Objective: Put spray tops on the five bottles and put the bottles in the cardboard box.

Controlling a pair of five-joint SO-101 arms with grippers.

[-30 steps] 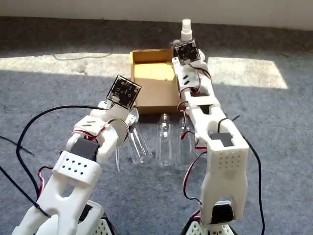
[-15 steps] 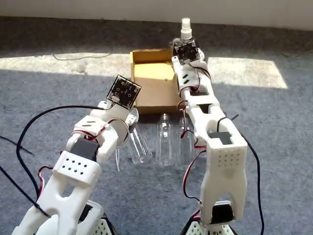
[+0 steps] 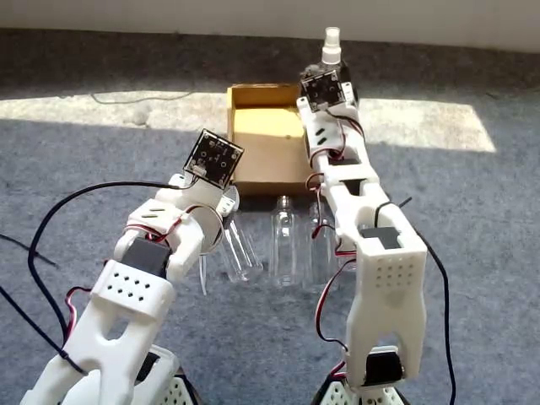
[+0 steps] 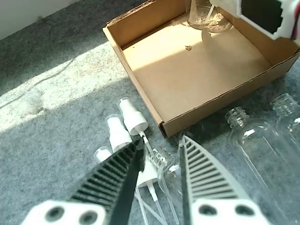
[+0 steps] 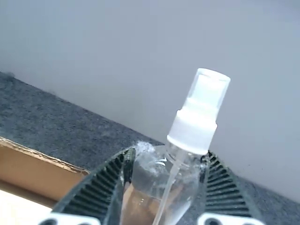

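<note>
A clear bottle with a white spray top (image 3: 331, 46) is upright over the far right corner of the cardboard box (image 3: 257, 91); my right gripper (image 5: 166, 157) is opening around its body. Its base (image 4: 204, 14) shows inside the box (image 4: 187, 70) in the left wrist view. Three capless bottles (image 3: 284, 240) lie side by side on the carpet in front of the box. Loose spray tops (image 4: 132, 119) lie by the box's near left corner. My left gripper (image 4: 161, 143) hangs open just above them and a bottle neck (image 4: 164, 161).
Grey carpet (image 3: 472, 211) covers the floor, with a sunlit strip beside the box. A black cable (image 3: 84, 198) runs along the left arm. A pale wall (image 5: 140, 47) stands behind the box.
The bottle's spray top has shifted slightly to the right at the box's far corner. The left arm has not moved.
</note>
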